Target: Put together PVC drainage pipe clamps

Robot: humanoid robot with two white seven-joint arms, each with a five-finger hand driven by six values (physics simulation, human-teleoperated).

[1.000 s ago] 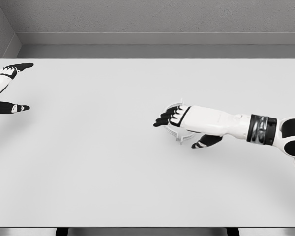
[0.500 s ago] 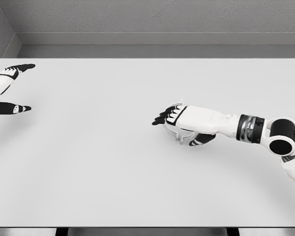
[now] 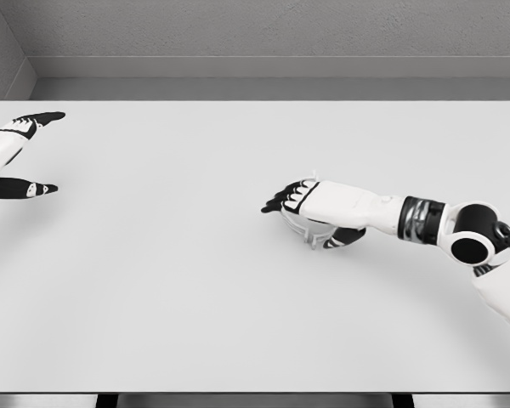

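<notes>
A pale, translucent pipe clamp (image 3: 303, 228) lies on the white table (image 3: 178, 280), right of the middle. My right hand (image 3: 304, 219) lies over it, with its dark fingers (image 3: 276, 204) stretched across the top and the thumb (image 3: 340, 240) curled in against the clamp's near side. Most of the clamp is hidden under the palm. My left hand (image 3: 25, 153) hangs at the far left edge, fingers and thumb spread wide, holding nothing.
A grey wall (image 3: 263, 34) runs behind the table's far edge. The table's front edge (image 3: 255, 393) lies along the bottom of the view.
My right forearm has swung in and dropped lower over the clamp. The thumb has stayed close to the clamp's side. The left hand has barely drifted.
</notes>
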